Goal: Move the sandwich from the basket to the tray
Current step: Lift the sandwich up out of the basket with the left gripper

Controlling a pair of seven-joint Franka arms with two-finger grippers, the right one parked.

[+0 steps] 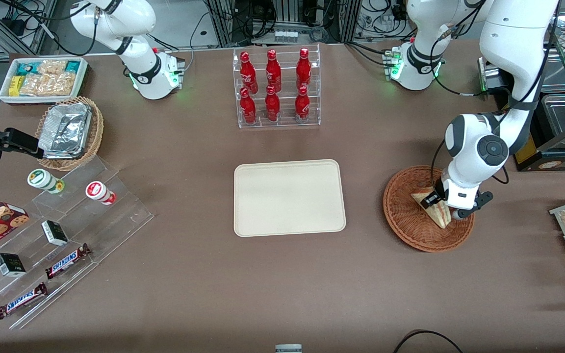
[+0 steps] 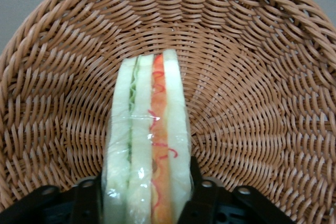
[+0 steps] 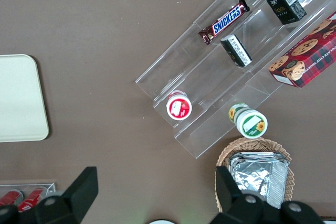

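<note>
Tray (image 1: pixel 290 197): flat on the brown worktop (image 1: pixel 282 274), mid-worktop, nearer the front camera than the rack of red bottles (image 1: pixel 276 88); nothing lies on it.
Basket (image 1: pixel 405 215): on the worktop toward the working arm's end, beside the tray and apart from it.
Sandwich (image 1: pixel 438 214): inside the basket, wrapped in clear film, filling edge facing up in the wrist view (image 2: pixel 147 145).
Tool (image 1: pixel 447 207): lowered into the basket, one finger (image 2: pixel 202 198) against each bread face, clenched on the sandwich.
</note>
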